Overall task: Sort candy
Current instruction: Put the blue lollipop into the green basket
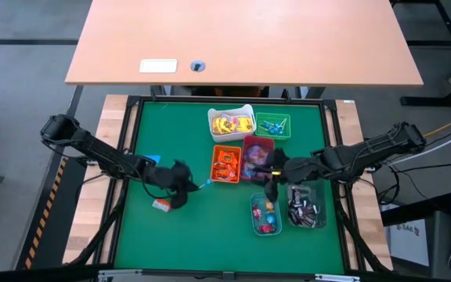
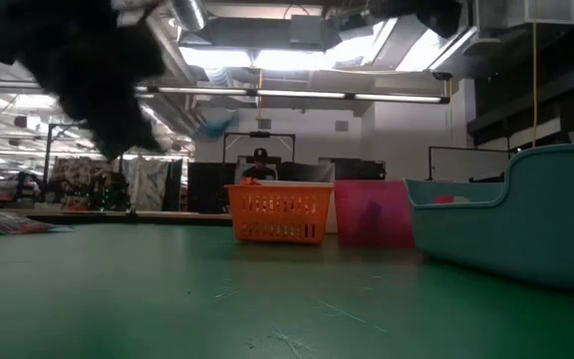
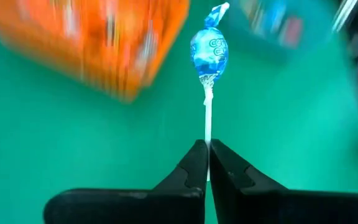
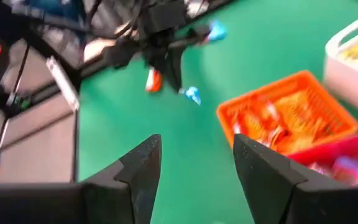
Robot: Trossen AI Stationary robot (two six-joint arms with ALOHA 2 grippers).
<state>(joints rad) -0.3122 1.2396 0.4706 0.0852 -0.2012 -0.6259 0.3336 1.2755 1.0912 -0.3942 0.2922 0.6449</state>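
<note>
My left gripper point(image 1: 188, 185) is left of the bins, above the green mat, shut on a lollipop with a blue wrapped head point(image 3: 209, 53) and a white stick. The head also shows in the high view point(image 1: 207, 184) and the right wrist view point(image 4: 192, 94). My right gripper point(image 1: 272, 185) is open and empty point(image 4: 197, 163) over the bins' middle, between the red bin point(image 1: 257, 157) and the clear bin point(image 1: 265, 216). An orange-red candy point(image 1: 160, 204) and a blue one point(image 1: 153, 160) lie on the mat near my left gripper. My left gripper pinches the lollipop's white stick point(image 3: 207, 134) near its free end between its two fingertips. The fingers point toward the table's right and lie along the stick. The lollipop sticks out ahead of the fingertips, head foremost, lifted clear of the mat.
A white bin point(image 1: 231, 123) holds yellow candy, with a green bin point(image 1: 273, 125) beside it. An orange bin point(image 1: 226, 164) holds orange candy. A second clear bin point(image 1: 306, 208) holds dark candy. A wooden table point(image 1: 241, 39) stands beyond the far edge. Bare mat lies at the near left.
</note>
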